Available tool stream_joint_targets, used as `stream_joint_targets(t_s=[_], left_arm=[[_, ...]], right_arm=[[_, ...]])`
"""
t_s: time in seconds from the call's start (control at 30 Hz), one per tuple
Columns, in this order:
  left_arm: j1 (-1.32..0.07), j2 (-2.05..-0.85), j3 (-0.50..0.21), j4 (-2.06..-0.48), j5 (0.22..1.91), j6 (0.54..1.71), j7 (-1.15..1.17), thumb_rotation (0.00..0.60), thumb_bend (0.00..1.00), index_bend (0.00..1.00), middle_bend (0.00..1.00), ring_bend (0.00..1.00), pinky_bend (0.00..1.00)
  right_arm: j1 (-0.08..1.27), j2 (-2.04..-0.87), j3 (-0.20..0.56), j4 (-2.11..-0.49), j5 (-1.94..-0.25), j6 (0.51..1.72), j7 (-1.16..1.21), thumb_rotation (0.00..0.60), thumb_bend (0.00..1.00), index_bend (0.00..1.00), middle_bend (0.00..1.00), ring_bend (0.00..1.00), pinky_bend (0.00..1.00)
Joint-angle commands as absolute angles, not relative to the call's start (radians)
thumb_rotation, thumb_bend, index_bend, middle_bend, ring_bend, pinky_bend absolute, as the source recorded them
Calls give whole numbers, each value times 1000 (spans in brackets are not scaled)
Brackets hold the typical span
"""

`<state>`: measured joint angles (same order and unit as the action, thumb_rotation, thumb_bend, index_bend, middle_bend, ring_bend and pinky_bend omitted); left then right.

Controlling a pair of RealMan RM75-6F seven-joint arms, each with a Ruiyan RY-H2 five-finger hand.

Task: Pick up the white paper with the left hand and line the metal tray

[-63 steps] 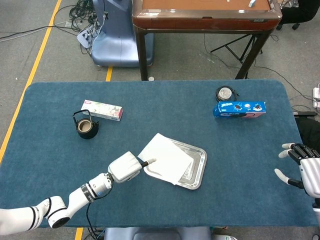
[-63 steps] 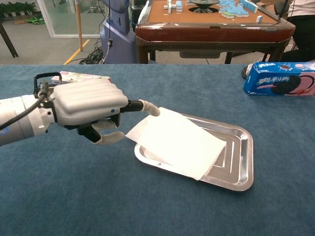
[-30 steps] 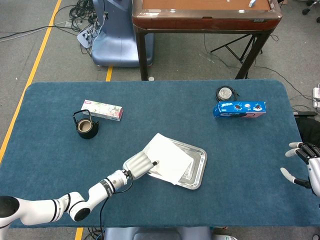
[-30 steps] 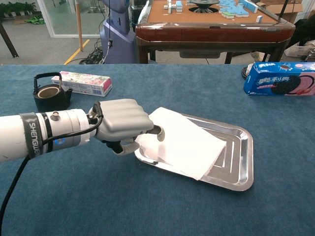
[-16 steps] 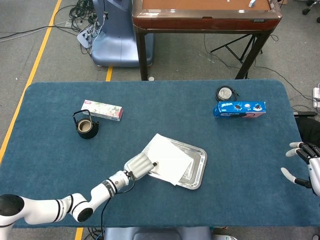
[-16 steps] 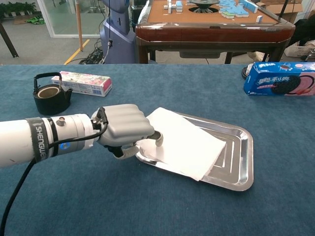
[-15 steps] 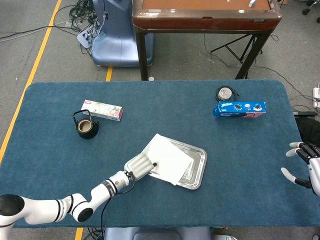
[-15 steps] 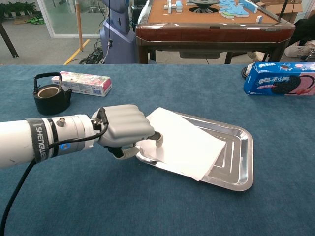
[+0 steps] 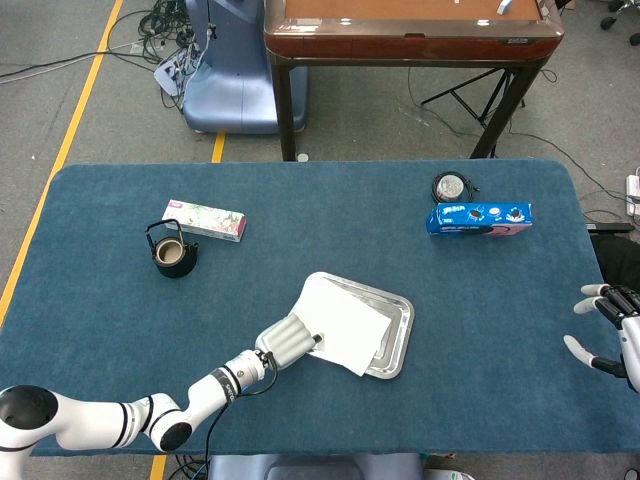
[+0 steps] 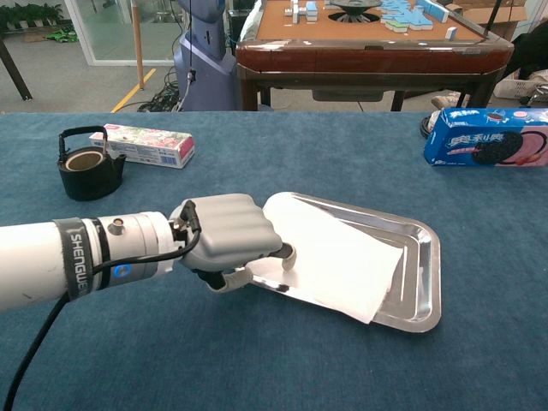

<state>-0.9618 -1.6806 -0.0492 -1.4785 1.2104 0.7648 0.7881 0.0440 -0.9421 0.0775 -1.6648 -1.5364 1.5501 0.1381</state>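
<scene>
- White paper [image 10: 334,248] lies across the metal tray [image 10: 424,257], covering its left and middle part; one corner reaches the tray's near rim.
- My left hand [image 10: 229,235] sits at the tray's left end, knuckles up, fingers curled, with a fingertip [image 10: 288,255] down on the paper's left edge. It reads to me as a press from above, not a pinch, though the thumb side is hidden under the hand.
- From this hand the paper runs off to the right and slightly away, its long side following the tray's long axis toward the table's right edge.
- What the next move turns on: the right end of the tray is bare metal and the near corner of the sheet is at the near rim, so I judge the sheet needs to go further right and a touch away from me before I lift my hand away.
- My right hand [image 9: 608,325] is at the table's right edge, well apart from the tray, fingers spread and holding nothing; the left is far nearer.
- Elsewhere on the table, all well clear of the tray: a black teapot [image 10: 86,167] and a flowered box [image 10: 141,145] toward the far left, a blue biscuit pack [image 10: 488,137] toward the far right.
</scene>
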Motion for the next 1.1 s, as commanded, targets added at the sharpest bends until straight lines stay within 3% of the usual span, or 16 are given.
stream_joint_targets(t_s=[0.03,1.1], left_arm=[[-968,-1687,-48,-1481,1208,767,790,600,532,258,1000,1000,1000],[-981,-1647,-30,-1473,1181,812,796,600,532,269,1000,1000,1000]], right_arm=[[43,-942,77,-1664,-1538,1551,140,600,204,447,321,240,305],[42,-940,76,-1662,-1544,1552,148,600,204,447,321,240,305]])
